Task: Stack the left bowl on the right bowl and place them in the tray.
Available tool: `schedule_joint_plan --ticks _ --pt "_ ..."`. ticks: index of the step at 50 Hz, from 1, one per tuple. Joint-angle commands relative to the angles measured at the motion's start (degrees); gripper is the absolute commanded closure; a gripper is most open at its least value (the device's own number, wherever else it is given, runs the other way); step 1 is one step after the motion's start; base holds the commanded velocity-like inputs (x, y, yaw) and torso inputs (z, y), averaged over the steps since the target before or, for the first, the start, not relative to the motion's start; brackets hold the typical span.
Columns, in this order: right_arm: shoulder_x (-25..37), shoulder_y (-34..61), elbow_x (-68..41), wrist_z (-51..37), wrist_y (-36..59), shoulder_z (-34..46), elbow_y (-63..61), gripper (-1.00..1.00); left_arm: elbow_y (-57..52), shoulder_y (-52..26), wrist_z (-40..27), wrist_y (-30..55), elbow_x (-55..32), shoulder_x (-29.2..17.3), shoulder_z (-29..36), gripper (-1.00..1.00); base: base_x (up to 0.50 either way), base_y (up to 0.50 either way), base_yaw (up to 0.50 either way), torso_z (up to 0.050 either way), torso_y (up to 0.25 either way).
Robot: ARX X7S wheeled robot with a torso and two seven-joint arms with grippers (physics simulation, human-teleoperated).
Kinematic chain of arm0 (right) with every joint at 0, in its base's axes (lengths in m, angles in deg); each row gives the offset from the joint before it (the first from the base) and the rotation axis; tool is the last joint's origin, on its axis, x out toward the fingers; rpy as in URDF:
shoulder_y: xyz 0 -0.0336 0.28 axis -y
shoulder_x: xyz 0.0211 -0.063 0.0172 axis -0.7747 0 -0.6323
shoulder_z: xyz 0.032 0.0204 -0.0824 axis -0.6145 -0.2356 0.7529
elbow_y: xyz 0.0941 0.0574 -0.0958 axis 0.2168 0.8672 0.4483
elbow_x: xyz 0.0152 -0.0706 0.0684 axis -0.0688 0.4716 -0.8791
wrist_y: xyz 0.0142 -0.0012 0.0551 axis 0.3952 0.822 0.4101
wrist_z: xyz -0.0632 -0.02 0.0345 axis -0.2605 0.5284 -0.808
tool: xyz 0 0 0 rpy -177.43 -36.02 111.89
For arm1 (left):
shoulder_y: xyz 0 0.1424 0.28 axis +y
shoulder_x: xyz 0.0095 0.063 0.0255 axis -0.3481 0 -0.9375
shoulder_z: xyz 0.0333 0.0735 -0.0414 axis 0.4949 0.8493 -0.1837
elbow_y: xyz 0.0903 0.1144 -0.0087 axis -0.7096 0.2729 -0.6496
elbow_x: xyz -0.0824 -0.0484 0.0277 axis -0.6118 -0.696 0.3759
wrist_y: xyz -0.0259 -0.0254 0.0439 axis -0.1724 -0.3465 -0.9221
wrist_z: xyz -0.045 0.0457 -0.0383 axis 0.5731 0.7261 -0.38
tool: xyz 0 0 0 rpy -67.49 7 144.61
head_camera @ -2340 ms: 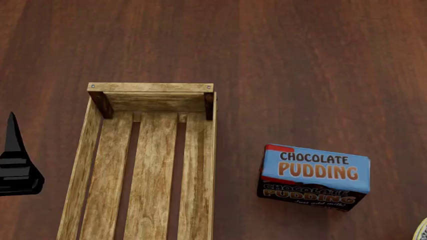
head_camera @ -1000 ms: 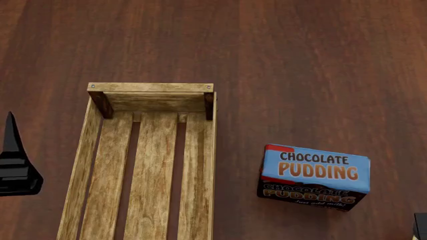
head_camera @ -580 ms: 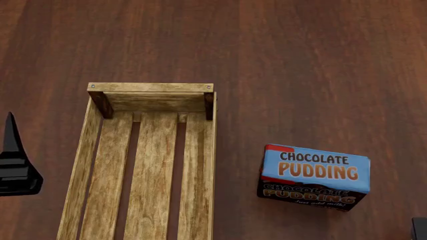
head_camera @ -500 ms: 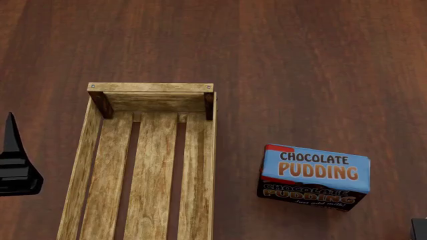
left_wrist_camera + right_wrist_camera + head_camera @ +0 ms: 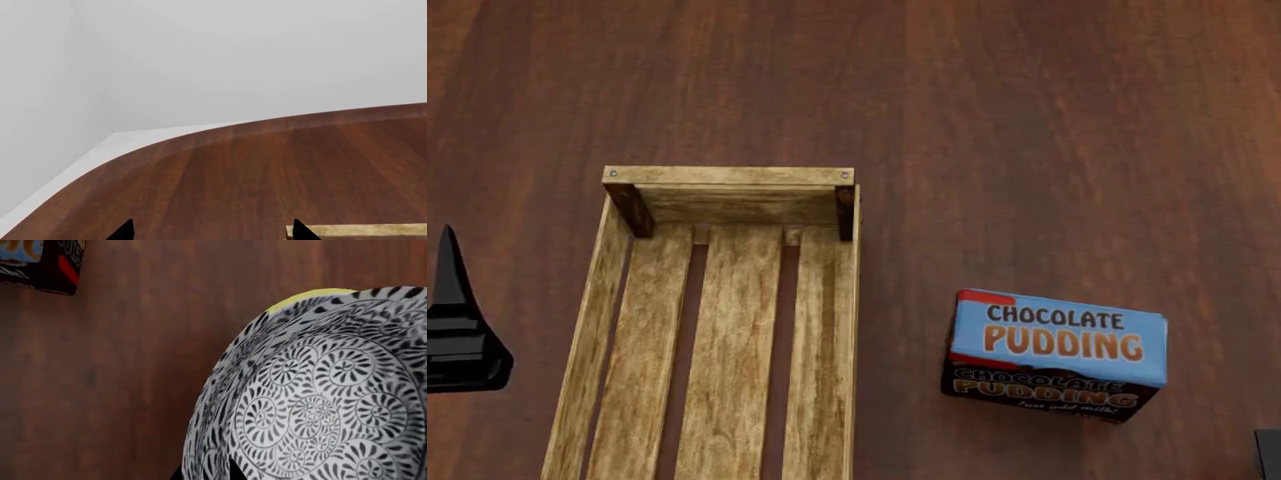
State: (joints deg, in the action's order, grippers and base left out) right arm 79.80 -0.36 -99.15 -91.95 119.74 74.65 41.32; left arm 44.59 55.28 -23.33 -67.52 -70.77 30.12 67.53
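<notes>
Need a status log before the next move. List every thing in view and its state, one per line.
tray: upright on the table, nothing inside.
pudding box: closed, apart from the tray.
patterned bowl: upright, a yellow edge showing behind it.
left gripper: jaws apart, holding nothing.
right gripper: over the bowl; jaw state unclear.

I see the tray [image 5: 723, 330] open from above, bare counter [image 5: 1028, 150] all round, only the pudding box [image 5: 1054, 352] standing off its right side.
</notes>
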Motion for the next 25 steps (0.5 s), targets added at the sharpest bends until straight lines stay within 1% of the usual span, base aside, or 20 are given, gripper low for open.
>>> schedule_joint_plan --ticks 1,11,19,25 --pt "1.76 0.54 -3.74 -1.48 2.03 -0.49 -4.46 1.00 -0.43 0.01 -0.22 0.27 -0.27 -0.14 -0.12 -1.00 0.00 0.00 0.00 0.000 0.000" --pt "5.98 4.52 -8.41 -6.54 5.57 -2.84 -11.23 1.00 -0.73 0.17 -0.34 0.23 -0.57 -0.30 -0.42 -1.00 0.00 0.00 0.00 0.000 0.000" --pt "9.61 6.23 -11.99 -9.22 6.08 -4.78 -15.61 1.00 -0.98 0.30 -0.45 0.13 -0.86 -0.43 -0.77 -1.00 0.00 0.00 0.00 0.000 0.000" --pt "11.12 7.53 -13.74 -11.35 6.58 -5.85 -18.22 1.00 -1.12 0.40 -0.49 0.03 -1.13 -0.53 -1.05 -1.00 0.00 0.00 0.00 0.000 0.000"
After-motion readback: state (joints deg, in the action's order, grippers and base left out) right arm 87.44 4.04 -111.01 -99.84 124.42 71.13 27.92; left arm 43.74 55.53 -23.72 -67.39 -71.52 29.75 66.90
